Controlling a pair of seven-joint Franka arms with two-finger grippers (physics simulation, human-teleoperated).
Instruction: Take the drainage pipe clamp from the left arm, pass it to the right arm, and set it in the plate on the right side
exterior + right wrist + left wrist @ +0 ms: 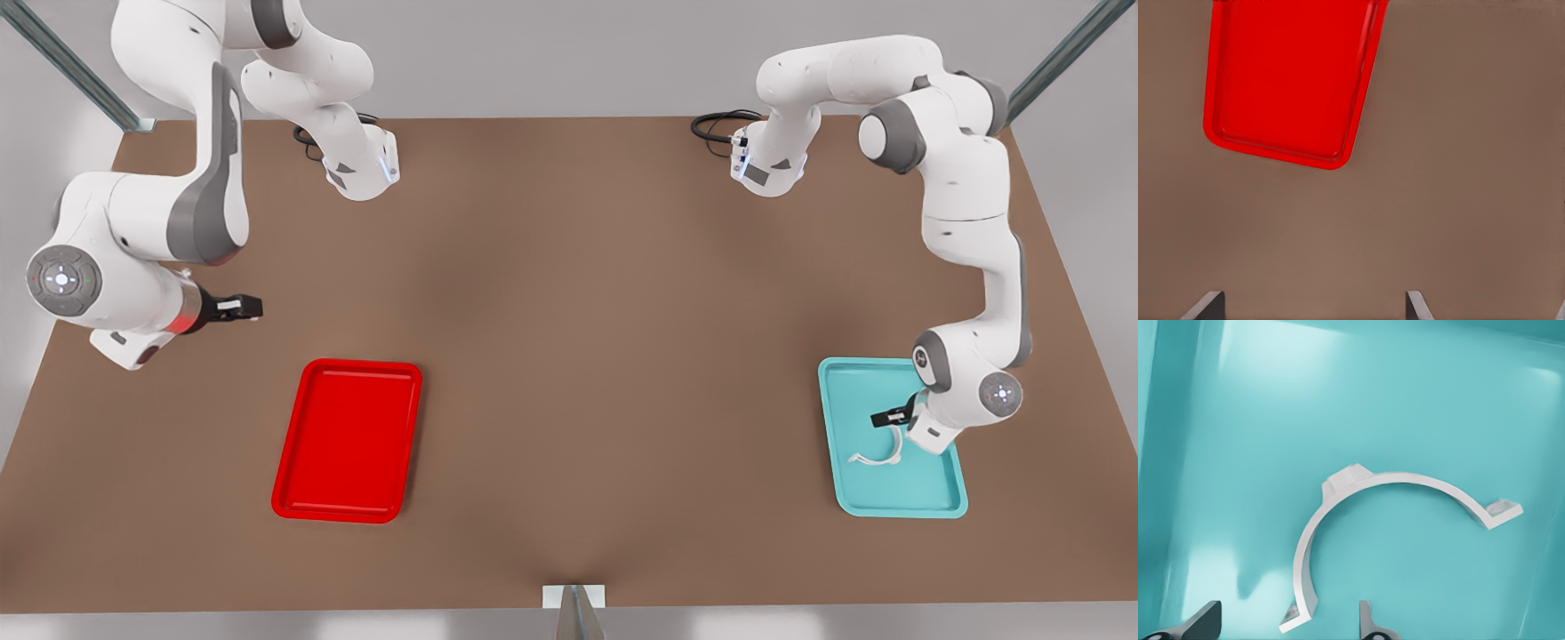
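Right gripper [240, 308], front view's left: black fingers spread wide, nothing btwn, hovering above bare matte brown table [569, 356], clear of the plate. Right wrist view: finger tips [1205, 305] far apart.

Plate [348, 439]: glossy bright red, rectangular, rounded corners, raised rim, lying flat.

Teal tray [893, 498], front view's right: same shape, smooth, shiny.

Drainage pipe clamp [880, 455]: thin white plastic half-ring w/ small flared tabs at ends, lying flat on teal tray floor. Left wrist view: one end of clamp [1338, 520] btwn the fingers.

Left gripper [892, 417]: low over teal tray, just above clamp, fingers parted, not closed on it.
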